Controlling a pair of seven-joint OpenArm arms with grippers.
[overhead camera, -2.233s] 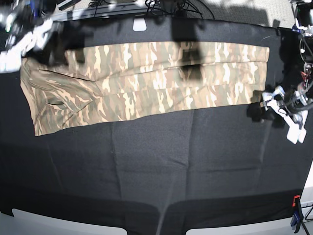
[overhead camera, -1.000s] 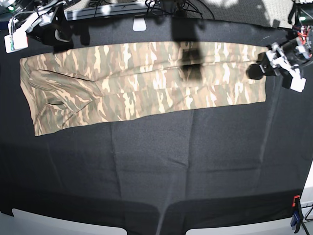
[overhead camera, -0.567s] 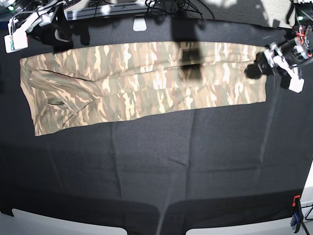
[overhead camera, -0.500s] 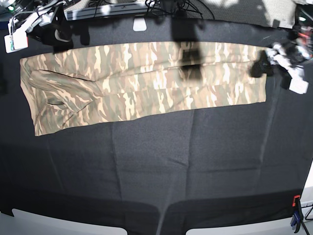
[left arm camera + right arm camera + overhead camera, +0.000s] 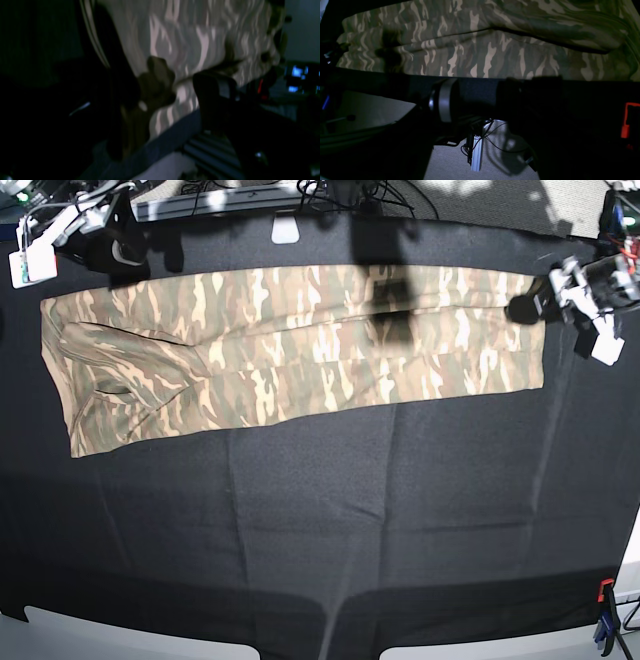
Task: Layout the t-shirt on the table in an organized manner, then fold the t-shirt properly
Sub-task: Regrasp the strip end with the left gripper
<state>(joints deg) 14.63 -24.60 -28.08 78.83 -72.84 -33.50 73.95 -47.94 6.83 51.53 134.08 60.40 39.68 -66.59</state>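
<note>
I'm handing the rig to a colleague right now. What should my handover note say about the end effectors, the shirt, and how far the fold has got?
Left end effector: open, at the t-shirt's far corner on the base view's right side; holding nothing that I can see.
Right end effector: above the shirt's far corner on the opposite side; whether it is open or shut is unclear, and no cloth is visibly held.
T-shirt: lying flat on the table as a long narrow strip, already folded lengthwise.
Done: laid out, long folds made.
Left: fold the strip across its length into a compact packet.
</note>
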